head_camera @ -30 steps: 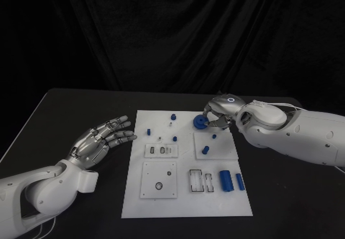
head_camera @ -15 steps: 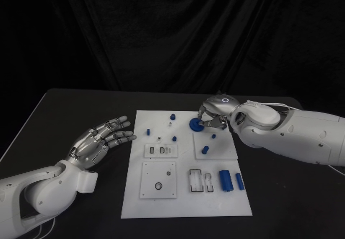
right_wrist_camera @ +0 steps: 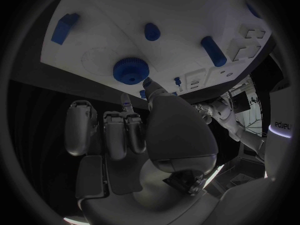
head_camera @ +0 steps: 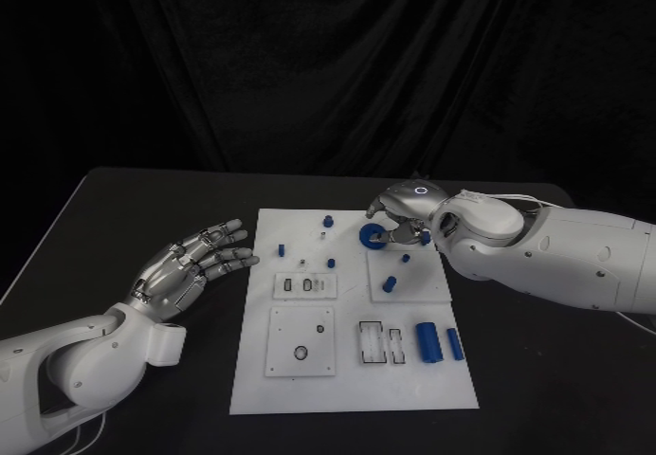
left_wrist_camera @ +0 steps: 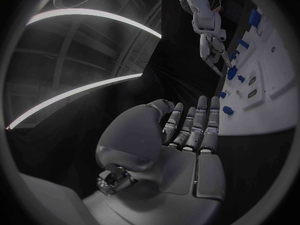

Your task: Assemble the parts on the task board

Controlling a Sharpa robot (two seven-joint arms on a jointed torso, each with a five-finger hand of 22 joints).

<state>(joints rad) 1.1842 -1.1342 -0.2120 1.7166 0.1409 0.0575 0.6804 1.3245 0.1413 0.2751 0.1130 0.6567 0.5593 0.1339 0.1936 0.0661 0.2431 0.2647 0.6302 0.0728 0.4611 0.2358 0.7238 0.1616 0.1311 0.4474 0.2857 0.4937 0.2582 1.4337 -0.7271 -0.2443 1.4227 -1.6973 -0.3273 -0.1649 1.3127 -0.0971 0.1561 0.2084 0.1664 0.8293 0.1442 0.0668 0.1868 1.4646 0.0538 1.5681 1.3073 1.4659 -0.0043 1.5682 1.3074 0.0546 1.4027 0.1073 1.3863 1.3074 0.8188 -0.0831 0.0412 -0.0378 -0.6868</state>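
Gear (head_camera: 372,236) at the board's (head_camera: 353,398) far edge, right robot hand (head_camera: 401,226) touching it, grip unclear; left robot hand (head_camera: 191,266) open, empty; loose cylinders (head_camera: 439,343) remain — early going.

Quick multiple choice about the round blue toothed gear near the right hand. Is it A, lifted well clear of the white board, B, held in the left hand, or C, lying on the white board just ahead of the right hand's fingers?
C: the round blue toothed gear lies on the white task board just past the right hand, fingers nearly closed.
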